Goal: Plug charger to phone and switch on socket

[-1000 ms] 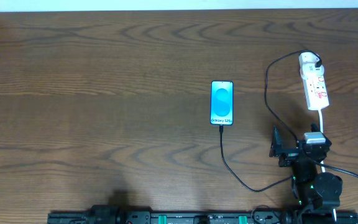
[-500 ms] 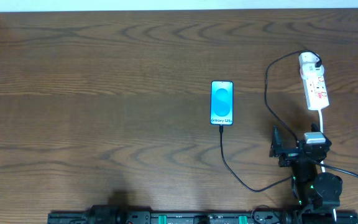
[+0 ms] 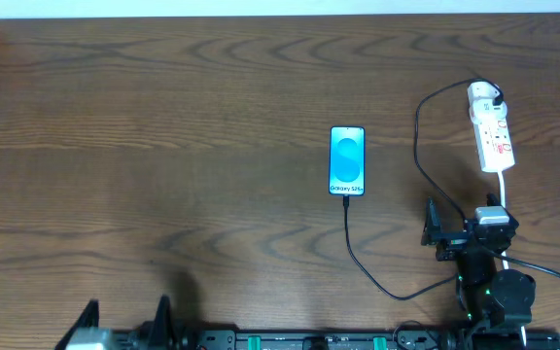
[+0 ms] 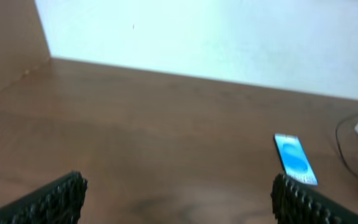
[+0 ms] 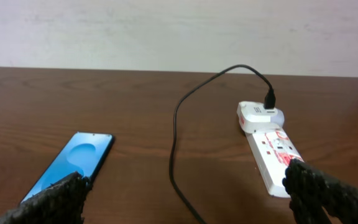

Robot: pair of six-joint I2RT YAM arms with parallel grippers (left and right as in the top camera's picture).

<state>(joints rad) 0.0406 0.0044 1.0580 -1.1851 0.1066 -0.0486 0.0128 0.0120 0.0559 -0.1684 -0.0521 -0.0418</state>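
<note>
A brown wooden table [image 3: 163, 117] fills the overhead view, with a pale wall along its far edge. The right arm [image 3: 489, 282] stands at the near right edge. The right gripper [image 5: 185, 180] is spread wide and holds nothing; one dark finger sits in each lower corner of the right wrist view, the left one over the phone and the right one over the socket. The left gripper [image 3: 126, 316] shows only at the near left edge. It is also spread wide and empty, well apart from everything else.

The charger [image 3: 358, 258] is a thin black cable. Its tip meets the near end of the phone, and from there it runs toward the near edge and curves right to the right arm. Beyond the arm it loops up along the right side to a white plug [image 3: 484, 95].

The socket [image 3: 494, 136] lies flat near the far right, with the white plug in its far end. A white cord [image 3: 503, 185] leaves its near end toward the right arm. Whether its switch is on cannot be told.

The phone [image 3: 347, 160] lies flat, screen up and glowing blue, right of the table's middle and left of the socket.
</note>
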